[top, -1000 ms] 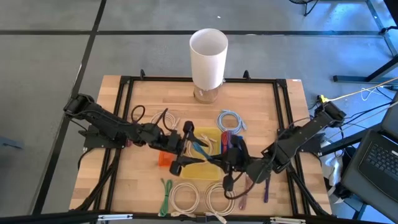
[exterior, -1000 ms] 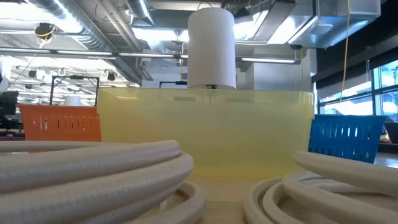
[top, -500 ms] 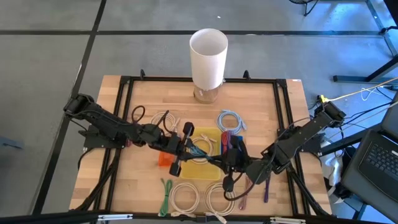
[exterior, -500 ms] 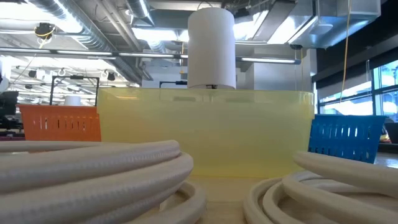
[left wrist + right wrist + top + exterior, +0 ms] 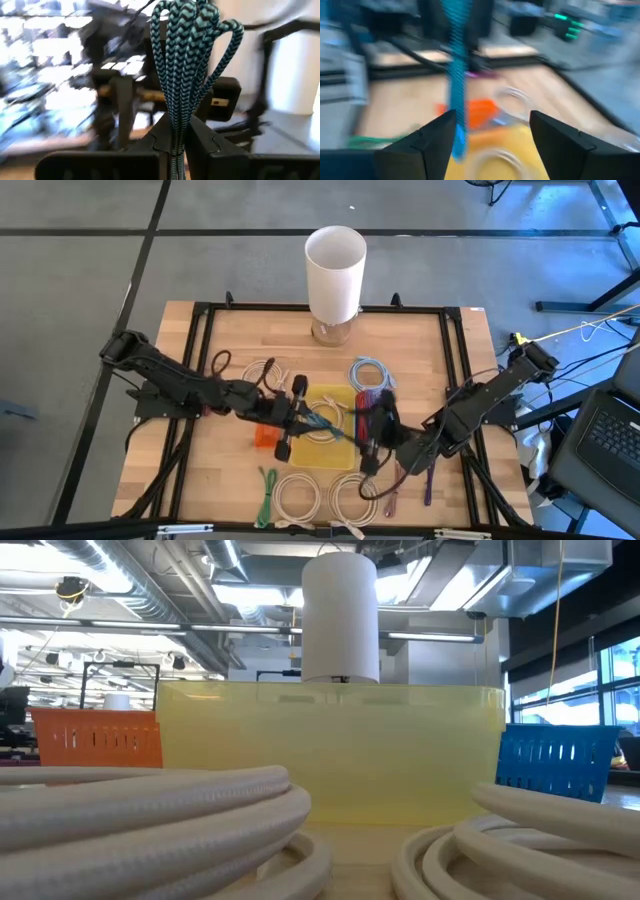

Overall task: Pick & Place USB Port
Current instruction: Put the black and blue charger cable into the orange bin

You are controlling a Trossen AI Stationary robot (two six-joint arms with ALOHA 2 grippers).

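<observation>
Changes we are recording against the earlier frames:

- Left gripper (image 5: 176,142): we are seeing its fingers, wide a second ago, now pressed together on the bundled teal braided cable (image 5: 187,60) over the yellow tray (image 5: 340,452) at the table's middle.
- Right gripper (image 5: 487,132): we are seeing its fingers, earlier closed on that same cable, now spread apart and letting go; in the high view it is sitting slightly farther toward the table's back edge.
</observation>
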